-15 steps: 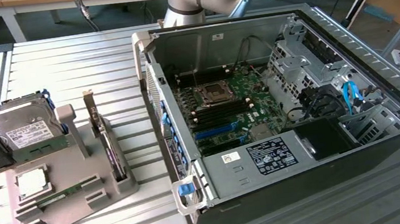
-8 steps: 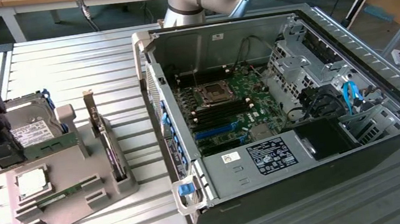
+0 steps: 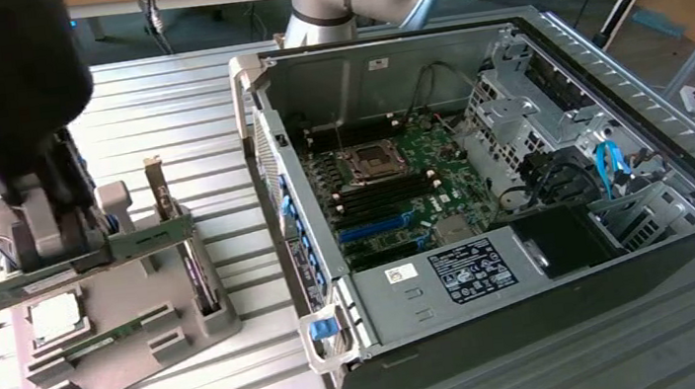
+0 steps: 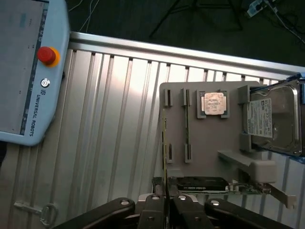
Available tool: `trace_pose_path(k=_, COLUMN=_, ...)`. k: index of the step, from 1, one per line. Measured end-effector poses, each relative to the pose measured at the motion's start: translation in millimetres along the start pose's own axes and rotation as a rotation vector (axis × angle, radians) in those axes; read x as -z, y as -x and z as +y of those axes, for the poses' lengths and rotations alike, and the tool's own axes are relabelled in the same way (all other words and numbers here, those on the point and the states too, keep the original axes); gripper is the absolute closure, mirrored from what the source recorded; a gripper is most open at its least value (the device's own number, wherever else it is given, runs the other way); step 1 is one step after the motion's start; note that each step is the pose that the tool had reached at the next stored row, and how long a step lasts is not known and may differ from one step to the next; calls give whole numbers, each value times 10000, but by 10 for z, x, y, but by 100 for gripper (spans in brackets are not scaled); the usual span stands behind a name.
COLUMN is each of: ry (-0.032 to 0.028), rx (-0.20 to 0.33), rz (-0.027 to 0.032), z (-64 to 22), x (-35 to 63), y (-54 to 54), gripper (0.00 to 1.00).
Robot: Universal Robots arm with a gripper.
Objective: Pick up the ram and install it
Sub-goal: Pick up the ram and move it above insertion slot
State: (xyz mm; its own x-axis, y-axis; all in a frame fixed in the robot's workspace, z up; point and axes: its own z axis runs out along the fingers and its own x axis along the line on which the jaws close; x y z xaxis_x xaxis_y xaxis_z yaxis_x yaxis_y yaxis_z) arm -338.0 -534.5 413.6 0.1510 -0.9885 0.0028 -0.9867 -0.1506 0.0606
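My gripper (image 3: 57,258) is shut on a ram stick (image 3: 141,240), a long thin green board held level just above the grey parts holder (image 3: 143,364) at the exterior view's left. In the wrist view the gripper (image 4: 164,204) pinches this ram (image 4: 164,143), which shows edge-on as a thin line along the holder's (image 4: 209,143) side. The second ram stick (image 3: 113,335) lies in its slot on the holder, also seen in the wrist view (image 4: 186,129). The open computer case (image 3: 567,38) lies at the exterior view's right, with dark memory slots (image 3: 387,193) on its motherboard.
On the holder sit a square silver processor (image 4: 213,103), a dark expansion card with a metal bracket (image 4: 205,185) and a hard drive (image 4: 271,119). A teach pendant (image 4: 24,71) with a red stop button lies on the ribbed metal table (image 4: 119,119).
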Motion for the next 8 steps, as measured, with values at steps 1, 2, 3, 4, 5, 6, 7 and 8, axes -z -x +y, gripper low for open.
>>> trace_pose_path(k=1, ry=2, rx=-1, rz=-1, z=-75, x=4, y=-11, gripper=87)
trace_pose_path(k=2, ry=4, rx=-1, rz=0, z=-129, x=7, y=-19, gripper=87)
trace_pose_path(k=3, ry=5, rx=-1, rz=2, z=-185, x=11, y=-28, gripper=87)
trace_pose_path(k=4, ry=4, rx=0, rz=1, z=-262, x=15, y=-40, gripper=87)
trace_pose_path(k=5, ry=3, rx=0, rz=1, z=-299, x=17, y=-46, gripper=87)
trace_pose_path(k=6, ry=3, rx=-1, rz=1, z=-340, x=19, y=-52, gripper=87)
trace_pose_path(k=7, ry=5, rx=-2, rz=2, z=-415, x=23, y=-63, gripper=87)
trace_pose_path(k=8, ry=5, rx=-1, rz=1, z=-609, x=32, y=-93, gripper=87)
